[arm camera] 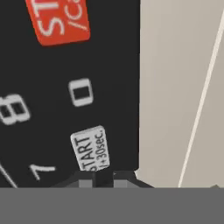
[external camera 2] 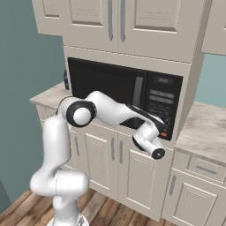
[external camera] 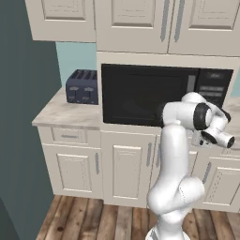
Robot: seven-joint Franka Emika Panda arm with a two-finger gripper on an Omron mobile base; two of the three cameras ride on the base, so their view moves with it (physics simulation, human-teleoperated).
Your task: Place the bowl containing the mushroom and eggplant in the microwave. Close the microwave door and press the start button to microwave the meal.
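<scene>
Microwave (external camera: pixel 140 93) keypad at pincer (arm camera: pixel 99 178) tips

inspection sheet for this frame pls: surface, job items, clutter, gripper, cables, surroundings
Surface: pale stone-look counter, a bare stretch at the left end.
Job's things: microwave sits in its cabinet niche, microwave door closed; the bowl and food cannot be made out behind the dark glass. Start button is a pale key just ahead of the fingertips; a red stop key lies farther along the keypad.
Clutter: dark blue-grey toaster on the counter, left of the microwave.
Gripper: gripper at the keypad's lower left corner, jaws nearly together, holding nothing.
Cables: nothing seen.
Surroundings: cream cabinets above and below, wood floor, teal wall.
</scene>
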